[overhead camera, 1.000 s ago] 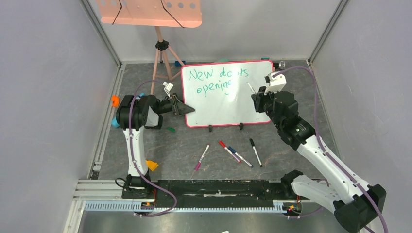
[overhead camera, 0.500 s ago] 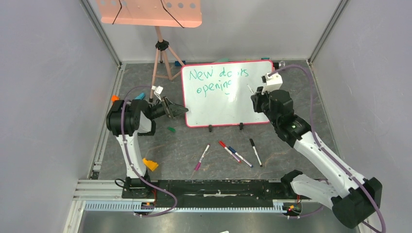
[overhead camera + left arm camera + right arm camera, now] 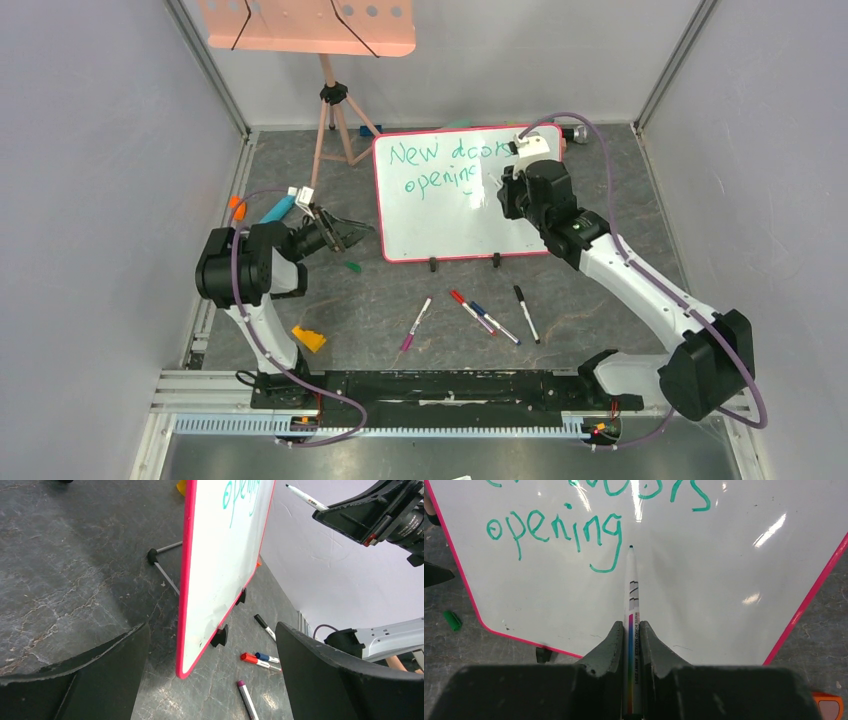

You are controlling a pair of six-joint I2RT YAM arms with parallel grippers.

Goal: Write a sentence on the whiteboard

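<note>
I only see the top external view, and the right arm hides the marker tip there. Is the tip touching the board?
Observer: No. From the left wrist, the marker tip hangs clear of the whiteboard.
Operator: Where does it point?
Observer: Right wrist: just right of the final g in the sentence.
Operator: Grip secure?
Observer: The right tool is shut on the barrel, with the marker centred in its grip.

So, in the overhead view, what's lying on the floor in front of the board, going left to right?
Orange wedge → small green cap → purple-capped marker → red-capped marker → blue-capped marker → black-capped marker.
</note>
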